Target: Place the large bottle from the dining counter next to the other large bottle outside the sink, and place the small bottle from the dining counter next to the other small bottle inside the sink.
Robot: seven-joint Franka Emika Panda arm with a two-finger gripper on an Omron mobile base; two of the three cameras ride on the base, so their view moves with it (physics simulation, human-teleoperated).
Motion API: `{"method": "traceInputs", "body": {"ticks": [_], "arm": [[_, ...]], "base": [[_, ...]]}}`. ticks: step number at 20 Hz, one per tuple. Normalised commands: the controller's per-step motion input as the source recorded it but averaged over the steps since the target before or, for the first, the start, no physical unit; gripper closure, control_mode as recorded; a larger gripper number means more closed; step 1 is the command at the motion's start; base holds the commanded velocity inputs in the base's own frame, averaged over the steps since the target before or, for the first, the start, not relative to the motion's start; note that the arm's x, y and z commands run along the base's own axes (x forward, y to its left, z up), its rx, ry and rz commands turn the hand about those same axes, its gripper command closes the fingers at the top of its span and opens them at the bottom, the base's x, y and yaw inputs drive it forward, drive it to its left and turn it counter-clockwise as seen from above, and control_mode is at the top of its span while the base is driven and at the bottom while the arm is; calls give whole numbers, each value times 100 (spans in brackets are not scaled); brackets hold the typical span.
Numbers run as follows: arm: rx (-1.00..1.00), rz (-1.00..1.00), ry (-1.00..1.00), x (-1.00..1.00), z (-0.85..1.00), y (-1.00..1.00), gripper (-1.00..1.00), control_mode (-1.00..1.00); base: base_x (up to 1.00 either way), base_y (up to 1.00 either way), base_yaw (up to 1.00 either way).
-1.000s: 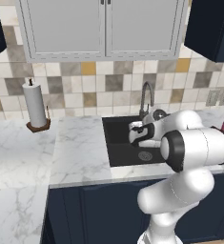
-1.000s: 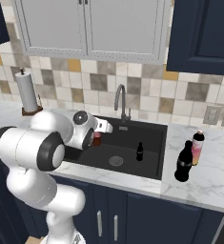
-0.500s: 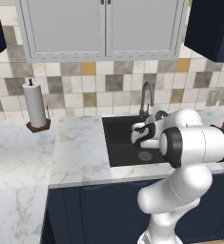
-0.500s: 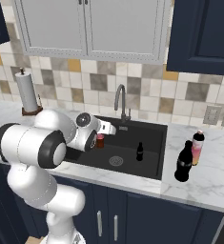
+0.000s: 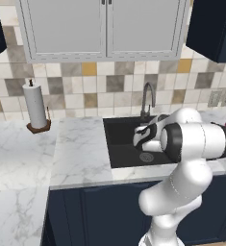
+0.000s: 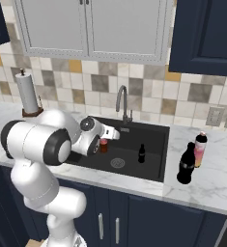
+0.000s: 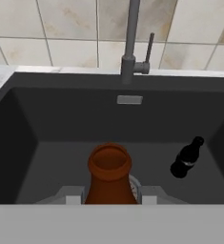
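— Hand view first: what did the claw [image 7: 109, 199] have?

— It was pinching the small brownish-red slim-necked bottle [image 7: 109, 175], held upright over the black rectangular sink [image 7: 46, 124] so it could go down standing.

— Why there?

— Its partner, the tiny near-black bottle [image 7: 185, 158], stood at about three o'clock from it, inside the basin. I judged lowering and sidling closer remained.

— And the big ones?

— On the marble table [image 6: 216, 178], the tall black cola-style bottle [image 6: 185, 164] already stood just beside the pinkish-red large bottle [image 6: 200, 149].

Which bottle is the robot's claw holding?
The small brownish-red bottle, pinched in the claw over the black sink. The tiny black bottle stands free in the basin; the tall black bottle and pink bottle stand on the counter.
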Motion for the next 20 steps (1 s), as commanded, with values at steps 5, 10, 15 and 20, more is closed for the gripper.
{"method": "traceInputs", "body": {"ticks": [5, 10, 15, 20], "arm": [[0, 0, 0, 4, -19, -7, 100, -100], [0, 0, 0, 7, -17, -7, 100, -100], [0, 0, 0, 6, -18, -7, 100, -100], [0, 0, 0, 3, -17, -9, 100, -100]], "base": [[0, 0, 0], [0, 0, 0], [0, 0, 0], [0, 0, 0]]}}
